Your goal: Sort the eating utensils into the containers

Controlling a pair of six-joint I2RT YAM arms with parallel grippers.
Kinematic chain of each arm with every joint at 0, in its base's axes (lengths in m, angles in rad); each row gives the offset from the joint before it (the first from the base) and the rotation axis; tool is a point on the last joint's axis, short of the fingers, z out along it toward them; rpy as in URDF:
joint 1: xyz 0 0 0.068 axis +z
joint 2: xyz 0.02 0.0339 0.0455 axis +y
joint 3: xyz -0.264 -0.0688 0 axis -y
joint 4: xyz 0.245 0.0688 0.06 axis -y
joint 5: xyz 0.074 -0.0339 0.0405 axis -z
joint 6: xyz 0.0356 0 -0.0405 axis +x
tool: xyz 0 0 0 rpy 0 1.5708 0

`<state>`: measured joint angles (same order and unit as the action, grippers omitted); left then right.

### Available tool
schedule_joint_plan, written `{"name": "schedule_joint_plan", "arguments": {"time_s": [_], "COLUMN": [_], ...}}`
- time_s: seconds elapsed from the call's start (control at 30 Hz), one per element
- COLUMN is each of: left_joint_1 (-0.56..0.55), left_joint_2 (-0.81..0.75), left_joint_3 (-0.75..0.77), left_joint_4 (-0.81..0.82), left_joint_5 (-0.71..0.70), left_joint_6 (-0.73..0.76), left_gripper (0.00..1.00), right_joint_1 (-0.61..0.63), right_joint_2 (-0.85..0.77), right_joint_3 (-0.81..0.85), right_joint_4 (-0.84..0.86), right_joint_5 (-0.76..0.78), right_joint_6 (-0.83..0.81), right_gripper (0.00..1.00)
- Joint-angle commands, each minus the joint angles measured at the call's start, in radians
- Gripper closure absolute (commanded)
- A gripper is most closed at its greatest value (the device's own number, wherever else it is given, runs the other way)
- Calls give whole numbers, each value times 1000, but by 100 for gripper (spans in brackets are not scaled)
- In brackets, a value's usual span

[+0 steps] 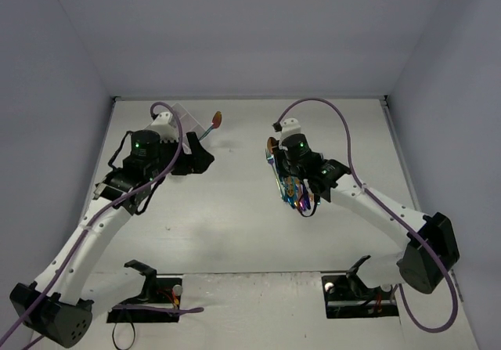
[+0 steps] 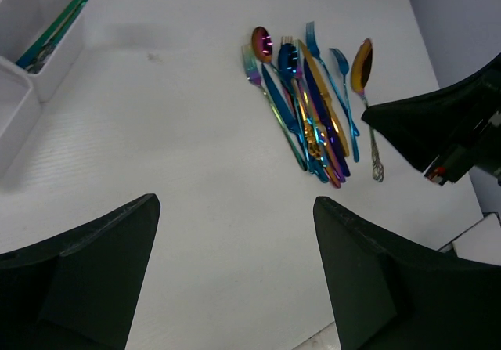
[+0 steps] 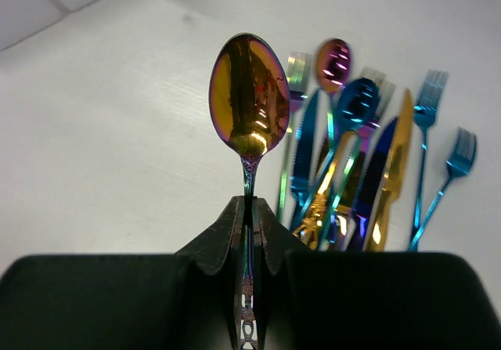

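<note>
A pile of iridescent forks, spoons and knives [image 2: 309, 111] lies on the white table; it also shows in the top view [image 1: 293, 189] and the right wrist view [image 3: 368, 162]. My right gripper [image 3: 250, 209] is shut on the handle of a gold-purple spoon [image 3: 249, 95] at the pile's edge, bowl pointing away; that spoon also shows in the left wrist view [image 2: 362, 64]. My left gripper [image 2: 235, 209] is open and empty over bare table between the pile and the white divided box [image 2: 35, 52]. One teal-handled spoon [image 2: 66, 17] leans in a box compartment.
The box [image 1: 186, 115] stands at the back left near the rear wall, the leaning spoon's bowl [image 1: 217, 119] sticking out past its right side. Grey walls enclose the table on three sides. The right gripper's black body [image 2: 438, 131] sits above the pile, hiding part of it.
</note>
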<state>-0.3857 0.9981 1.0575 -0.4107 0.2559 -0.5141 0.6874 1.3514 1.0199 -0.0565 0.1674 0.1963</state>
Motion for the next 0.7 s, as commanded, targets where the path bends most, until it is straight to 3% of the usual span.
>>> {"name": "schedule_joint_plan", "arguments": {"time_s": [0.0, 0.17, 0.43, 0.53, 0.67], "left_joint_1": [-82, -152, -229, -235, -242], "left_joint_2": [67, 165, 247, 253, 263], "left_joint_3": [95, 144, 185, 185, 187], "left_joint_4": [188, 247, 255, 266, 269], "left_joint_5": [57, 53, 4, -1, 0], "left_joint_6": [-37, -36, -2, 2, 10], "left_gripper": [23, 25, 37, 47, 78], "right_joint_1": [82, 146, 187, 190, 191], "right_joint_2": [-110, -139, -153, -159, -161], "right_joint_3": [60, 76, 79, 74, 71], "right_joint_4": [82, 105, 125, 130, 135], "right_joint_5": [-91, -158, -195, -195, -190], "right_joint_6": [-83, -83, -69, -69, -69], "right_gripper": [100, 100, 100, 100, 100]}}
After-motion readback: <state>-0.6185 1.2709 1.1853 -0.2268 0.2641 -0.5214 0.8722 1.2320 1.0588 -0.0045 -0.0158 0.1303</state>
